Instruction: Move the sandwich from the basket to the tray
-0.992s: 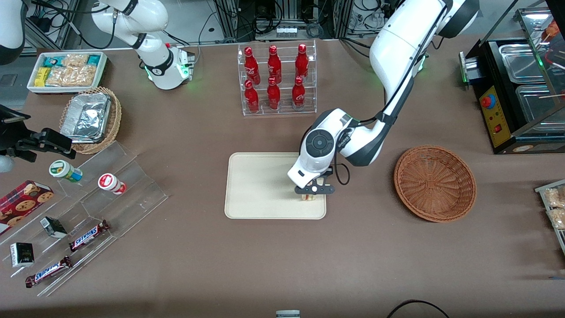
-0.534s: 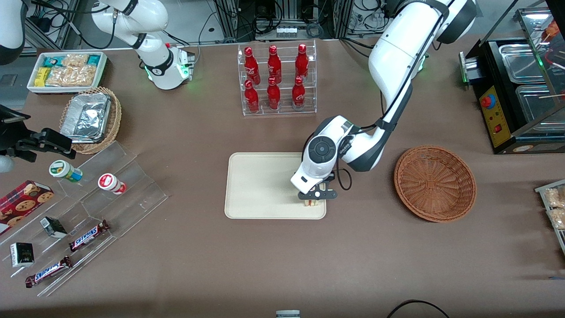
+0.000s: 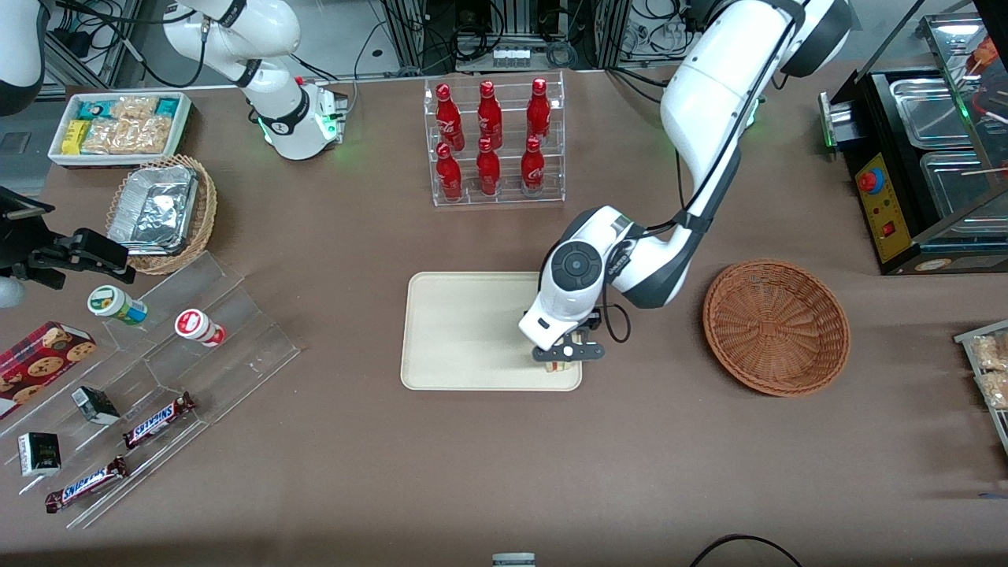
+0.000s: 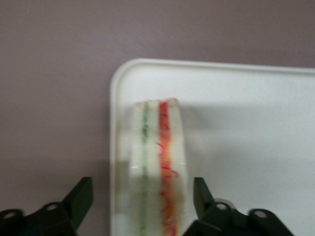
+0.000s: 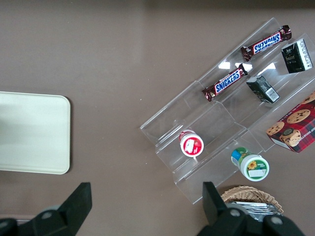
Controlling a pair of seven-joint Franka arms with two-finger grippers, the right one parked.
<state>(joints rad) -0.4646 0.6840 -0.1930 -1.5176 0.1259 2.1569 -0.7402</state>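
Claw (image 3: 568, 355) hung spread over the sandwich (image 4: 157, 172), which lay on the tray (image 3: 465, 331) corner nearest the basket (image 3: 776, 327); release looked done, lifting away next.

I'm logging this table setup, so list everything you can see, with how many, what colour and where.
sandwich: one, white with green and red layers, on the tray's corner nearest the basket
tray: one, cream, mid-table
basket: one, reddish-brown wicker, toward the working arm's end
bottles: six, red, in a clear rack farther from the camera than the tray
foil containers: silver, in a tan basket, toward the parked arm's end
snack bin: one, white
Snickers bars: two, brown, on a clear stepped stand
cookie box: one, red
gripper: black, open, fingers apart either side of the sandwich
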